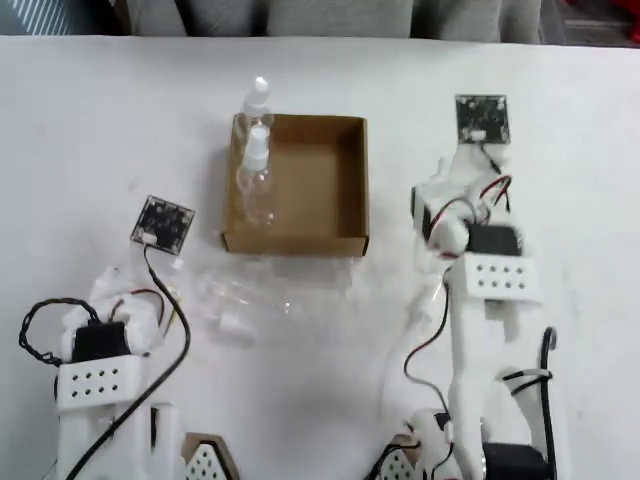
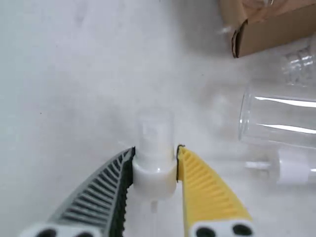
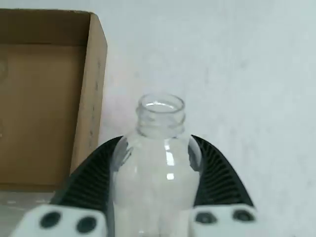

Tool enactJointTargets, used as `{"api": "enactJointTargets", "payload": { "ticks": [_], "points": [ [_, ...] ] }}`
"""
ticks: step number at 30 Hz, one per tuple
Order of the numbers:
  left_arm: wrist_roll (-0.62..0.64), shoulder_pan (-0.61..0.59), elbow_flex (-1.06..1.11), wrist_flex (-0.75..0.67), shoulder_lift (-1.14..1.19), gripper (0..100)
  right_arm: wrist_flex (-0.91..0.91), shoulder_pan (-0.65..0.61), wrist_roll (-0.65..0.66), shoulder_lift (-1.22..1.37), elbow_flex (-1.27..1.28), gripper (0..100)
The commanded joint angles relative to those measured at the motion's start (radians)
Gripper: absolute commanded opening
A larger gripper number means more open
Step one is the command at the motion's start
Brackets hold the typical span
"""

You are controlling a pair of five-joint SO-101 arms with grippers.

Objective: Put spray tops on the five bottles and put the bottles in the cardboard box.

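Fingers (image 3: 94, 173) of the right gripper (image 3: 157, 145) clamp an uncapped bottle (image 3: 160, 111) right of the cardboard box (image 1: 295, 243); the left gripper (image 2: 154, 158) pinches a spray top (image 2: 154, 133) at near left. Meeting tilted, the top could cross-thread or the slick bottle twist loose. Count: one box, two capped bottles (image 1: 256, 175) at its left wall, seemingly two bare bottles (image 1: 270, 290) lying nearside, one loose top (image 1: 237, 325).

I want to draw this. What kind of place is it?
Likely a robot lab bench: the left gripper holds a spray top, the right gripper a capless bottle, over a white table with a cardboard box.
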Motion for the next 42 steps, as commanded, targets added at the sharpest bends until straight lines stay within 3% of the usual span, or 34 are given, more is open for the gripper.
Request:
{"api": "enactJointTargets", "payload": {
  "ticks": [1,7,13,29,32,34,39,42],
  "points": [
    [0.012,-0.007,-0.002,-0.015,-0.028,2,-0.203,-0.008,-0.009,-0.119,0.049,1.7],
    [0.012,-0.007,0.000,-0.015,-0.030,2,-0.387,-0.012,-0.009,-0.257,0.071,1.7],
    [0.012,-0.007,0.000,-0.017,-0.030,2,-0.369,-0.021,-0.011,-0.437,0.164,1.7],
    [0.023,-0.010,-0.006,-0.017,-0.030,2,-0.476,-0.317,-0.011,-1.302,0.793,1.7],
    [0.074,-0.015,-0.054,0.006,-0.030,2,-0.467,-0.341,-0.011,-1.282,0.833,1.7],
    [0.094,-0.015,-0.107,0.048,-0.030,2,-0.441,-0.357,-0.055,-1.250,0.841,1.7],
    [0.103,-0.007,-0.285,0.109,-0.030,2,-0.306,-0.417,-0.311,-1.288,0.856,1.7],
    [0.181,-0.007,-0.428,0.112,-0.030,2,-0.220,-0.473,-0.342,-1.299,0.855,1.7]
  ]
}}
